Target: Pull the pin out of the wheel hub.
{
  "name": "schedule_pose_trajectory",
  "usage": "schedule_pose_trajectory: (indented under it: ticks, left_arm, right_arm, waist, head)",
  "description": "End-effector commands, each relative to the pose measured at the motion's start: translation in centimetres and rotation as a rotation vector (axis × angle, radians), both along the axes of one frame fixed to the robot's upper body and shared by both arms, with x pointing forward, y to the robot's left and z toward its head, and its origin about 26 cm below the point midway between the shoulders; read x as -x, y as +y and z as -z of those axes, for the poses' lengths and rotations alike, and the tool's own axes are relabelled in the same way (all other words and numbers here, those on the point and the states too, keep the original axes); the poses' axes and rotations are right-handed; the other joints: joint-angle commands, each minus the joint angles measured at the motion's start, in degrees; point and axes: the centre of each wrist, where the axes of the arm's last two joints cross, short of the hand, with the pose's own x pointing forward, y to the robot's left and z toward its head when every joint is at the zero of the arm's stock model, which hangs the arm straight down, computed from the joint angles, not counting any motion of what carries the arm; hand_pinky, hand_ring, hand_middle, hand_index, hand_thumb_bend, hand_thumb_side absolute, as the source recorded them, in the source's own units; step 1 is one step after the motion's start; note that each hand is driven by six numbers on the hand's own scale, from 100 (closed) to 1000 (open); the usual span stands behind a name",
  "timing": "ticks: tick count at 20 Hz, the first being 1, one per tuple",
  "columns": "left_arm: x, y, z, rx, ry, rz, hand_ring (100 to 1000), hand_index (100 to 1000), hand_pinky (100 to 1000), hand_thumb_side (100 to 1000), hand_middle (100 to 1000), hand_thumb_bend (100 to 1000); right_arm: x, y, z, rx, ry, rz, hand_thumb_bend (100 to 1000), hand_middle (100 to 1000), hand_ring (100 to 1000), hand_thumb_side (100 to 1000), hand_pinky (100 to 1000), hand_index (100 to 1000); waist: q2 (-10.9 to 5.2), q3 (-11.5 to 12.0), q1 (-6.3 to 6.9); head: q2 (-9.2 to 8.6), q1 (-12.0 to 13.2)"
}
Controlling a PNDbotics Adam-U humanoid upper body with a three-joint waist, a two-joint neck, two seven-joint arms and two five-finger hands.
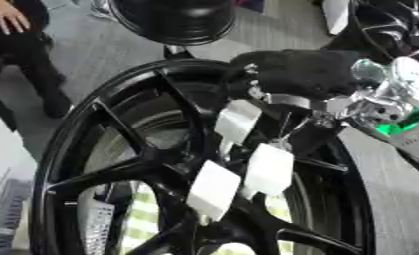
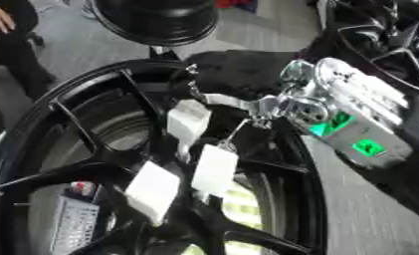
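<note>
A large black wheel hub lies face up and fills the lower left of both views, its spokes meeting near the bottom centre. Three white blocks stand on the wheel's middle: one high up, one in the middle, one lower, all on short stems. My right hand, silver, reaches in from the right on a silver wrist with green lights. It is close by the highest block. A short pin shows under the highest block. My left hand does not show.
A second black wheel stands behind at the top. Another dark rim is at the upper right. A person in dark clothes sits at the far left. A grey perforated object shows through the spokes.
</note>
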Motion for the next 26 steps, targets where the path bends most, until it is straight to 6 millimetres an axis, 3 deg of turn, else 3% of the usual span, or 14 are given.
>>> schedule_pose_trajectory:
  ticks: [1,6,7,11,19,25,26]
  left_arm:
    - [0.25,-0.24,-0.78,-0.006,-0.029,0.02,680,836,803,752,669,100]
    - [0.25,-0.25,-0.79,-0.008,-0.029,0.022,680,836,803,752,669,100]
    - [0.25,-0.26,-0.8,-0.008,-0.03,0.023,680,836,804,751,668,100]
    - [0.23,-0.32,-0.85,-0.011,-0.031,0.028,679,836,804,753,668,100]
    - [0.27,-0.22,-0.72,-0.016,-0.021,0.026,678,836,806,756,669,100]
    - [0.3,-0.18,-0.65,-0.017,-0.017,0.026,678,837,807,755,670,100]
    - [0.3,-0.18,-0.64,-0.017,-0.017,0.026,678,837,807,754,670,100]
  right_arm:
    - [0.26,-0.18,-0.62,-0.004,-0.04,0.007,341,719,830,100,996,770]
    - [0.23,-0.18,-0.48,-0.004,-0.048,0.008,341,719,830,100,996,770]
    - [0.22,-0.2,-0.46,-0.003,-0.049,0.009,387,716,826,100,1000,769]
    - [0.19,-0.4,-0.32,0.007,-0.055,0.021,350,713,821,100,996,767]
    - [0.24,-0.17,-0.55,-0.002,-0.038,-0.003,219,631,807,100,988,703]
    - [0.3,-0.17,-0.83,-0.009,-0.039,-0.007,153,509,785,100,989,571]
    - [0.32,-0.16,-0.94,-0.012,-0.042,-0.009,132,474,778,100,991,508]
  waist:
    - [-0.91,0.04,0.59]
    - [-0.86,0.04,0.59]
    - [-0.81,0.04,0.59]
    - [-0.42,0.0,0.59]
    - [-0.57,-0.27,0.59]
    - [-0.94,-0.35,0.59]
    - [-1.04,-0.31,0.59]
  head:
    - [-0.97,-0.18]
    - [-1.04,-0.19]
    - [-1.18,-0.2]
    - [-1.84,-0.33]
    - [-1.22,-0.37]
    - [-0.99,-0.43]
    - [-0.98,-0.47]
